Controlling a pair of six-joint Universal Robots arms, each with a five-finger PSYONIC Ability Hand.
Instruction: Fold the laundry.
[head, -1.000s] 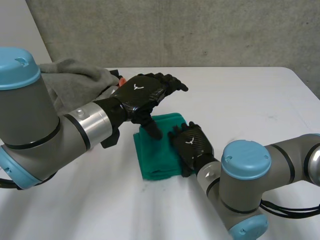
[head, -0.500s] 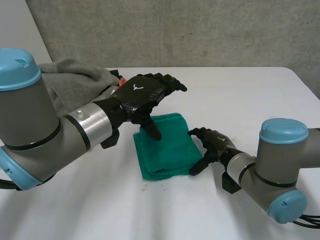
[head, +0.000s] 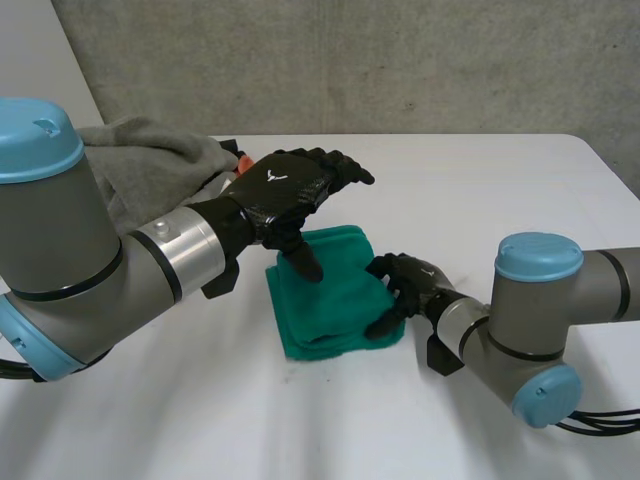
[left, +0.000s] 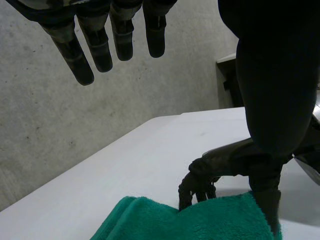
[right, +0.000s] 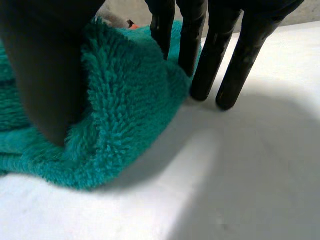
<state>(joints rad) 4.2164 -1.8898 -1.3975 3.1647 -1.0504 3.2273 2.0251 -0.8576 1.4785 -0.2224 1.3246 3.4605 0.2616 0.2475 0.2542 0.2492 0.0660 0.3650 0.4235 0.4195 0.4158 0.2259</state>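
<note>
Picking up the folded green towel (head: 330, 300) to set it aside looks to be the step in hand: it lies doubled into a thick pad on the white table (head: 480, 190). The left hand (head: 285, 185) hovers over its far left part, fingers (left: 100, 42) straight and holding nothing, thumb pointing down onto the cloth. The right hand (head: 405, 285) is at the towel's right edge, thumb (right: 45, 75) on top and fingers (right: 250, 55) reaching down at the fold, seemingly pinching it. Next, the whole towel likely needs carrying off to the right while the left hand stays put; a grey heap (head: 150, 160) waits beside the left arm.
</note>
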